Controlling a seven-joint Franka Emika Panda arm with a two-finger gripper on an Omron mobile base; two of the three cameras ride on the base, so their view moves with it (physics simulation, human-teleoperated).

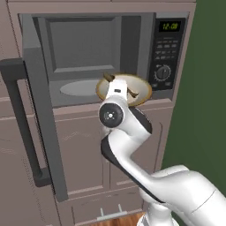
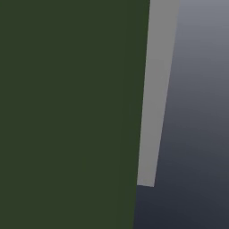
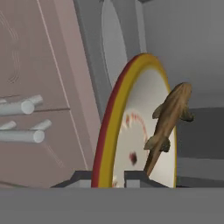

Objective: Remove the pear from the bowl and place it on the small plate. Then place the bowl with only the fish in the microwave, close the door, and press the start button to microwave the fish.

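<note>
Clamped on the bowl's (image 3: 131, 131) gold rim, my gripper (image 3: 108, 177) holds it at the mouth of the microwave (image 1: 101, 57), door (image 1: 33, 110) swung wide. On the panel I read 12:00 in green. Slender and brown, the fish (image 3: 168, 122) lies in the cream bowl.

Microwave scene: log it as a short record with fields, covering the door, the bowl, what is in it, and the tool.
microwave: built into the cabinets, green display lit
door: swung open to the left, cavity exposed
bowl: gold-rimmed, at the front edge of the cavity opening, not yet fully inside
fish: lying in the bowl
pear: none seen in the bowl
tool: shut on the bowl rim, one finger on each side
</note>
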